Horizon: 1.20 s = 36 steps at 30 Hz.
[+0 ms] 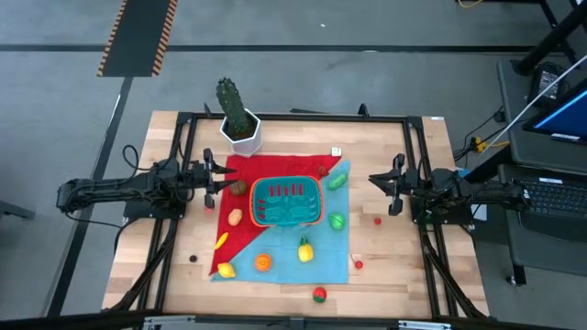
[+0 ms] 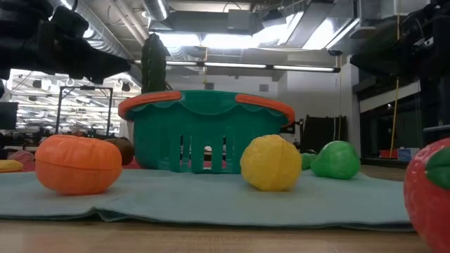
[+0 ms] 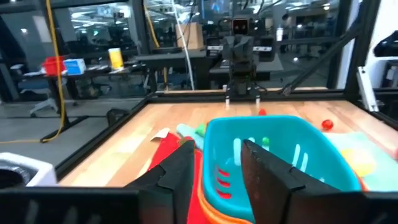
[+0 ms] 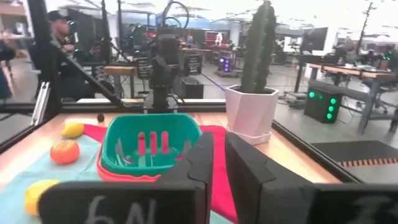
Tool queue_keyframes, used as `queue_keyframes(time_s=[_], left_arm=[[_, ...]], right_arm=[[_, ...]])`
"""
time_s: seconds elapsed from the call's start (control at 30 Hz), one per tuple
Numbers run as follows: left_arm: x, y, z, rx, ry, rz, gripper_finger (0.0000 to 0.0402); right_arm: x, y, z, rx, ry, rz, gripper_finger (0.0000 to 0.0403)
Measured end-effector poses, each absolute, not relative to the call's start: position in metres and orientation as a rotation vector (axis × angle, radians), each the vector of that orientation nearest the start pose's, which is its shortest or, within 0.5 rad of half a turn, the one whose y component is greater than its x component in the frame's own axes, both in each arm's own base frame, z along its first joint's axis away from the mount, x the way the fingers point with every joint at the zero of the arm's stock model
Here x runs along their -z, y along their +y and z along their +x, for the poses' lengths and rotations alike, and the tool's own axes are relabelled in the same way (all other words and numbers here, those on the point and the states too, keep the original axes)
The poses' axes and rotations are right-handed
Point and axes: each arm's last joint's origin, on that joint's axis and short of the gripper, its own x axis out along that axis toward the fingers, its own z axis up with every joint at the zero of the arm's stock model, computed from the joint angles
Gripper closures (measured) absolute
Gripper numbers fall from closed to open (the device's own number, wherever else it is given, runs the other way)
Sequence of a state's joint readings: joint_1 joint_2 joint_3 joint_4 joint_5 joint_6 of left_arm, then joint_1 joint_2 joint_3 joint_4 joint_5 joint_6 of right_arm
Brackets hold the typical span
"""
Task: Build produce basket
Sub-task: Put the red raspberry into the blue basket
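Basket [image 1: 287, 202]: 1, empty | left end effector [image 1: 207, 174]: narrow gap | right end effector [image 1: 382, 181]: narrow gap

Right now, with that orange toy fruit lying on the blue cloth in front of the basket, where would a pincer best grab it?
Probably from straight above, closing across the widest middle of the orange fruit. It sits low and rounded on the blue cloth, standing apart from the yellow fruit and the basket, so both fingers have room on either side. The left pincer looks nearer than the right pincer.
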<state>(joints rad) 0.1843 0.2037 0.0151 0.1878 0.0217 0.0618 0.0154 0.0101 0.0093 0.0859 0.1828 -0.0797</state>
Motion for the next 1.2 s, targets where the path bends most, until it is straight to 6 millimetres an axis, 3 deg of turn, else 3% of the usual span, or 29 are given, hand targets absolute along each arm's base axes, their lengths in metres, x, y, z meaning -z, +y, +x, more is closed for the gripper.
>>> queue_keyframes(time_s=[0.2, 0.47, 0.7, 0.9, 1.03, 1.2], left_arm=[[-0.175, 0.015, 0.109, -0.065, -0.047, 0.029, 0.0343], [-0.175, 0.008, 0.109, 0.020, -0.047, -0.037, 0.0396], [-0.174, 0.005, 0.110, 0.042, -0.039, -0.039, 0.0390], [-0.171, 0.005, 0.110, 0.039, -0.004, -0.042, 0.0380], [-0.170, 0.005, 0.110, 0.039, 0.008, -0.043, 0.0383], [-0.168, 0.005, 0.110, 0.028, 0.026, -0.044, 0.0397]], right_arm=[[-0.177, -0.004, 0.097, 0.169, -0.068, -0.076, 0.0359], [-0.211, -0.003, 0.096, 0.144, 0.030, -0.029, 0.0359], [-0.232, -0.003, 0.109, 0.145, 0.163, -0.022, 0.0350], [-0.238, -0.003, 0.120, 0.146, 0.267, -0.025, 0.0295], [-0.246, -0.003, 0.121, 0.161, 0.391, 0.048, 0.0262], [-0.259, -0.002, 0.120, 0.191, 0.519, 0.160, 0.0255]])
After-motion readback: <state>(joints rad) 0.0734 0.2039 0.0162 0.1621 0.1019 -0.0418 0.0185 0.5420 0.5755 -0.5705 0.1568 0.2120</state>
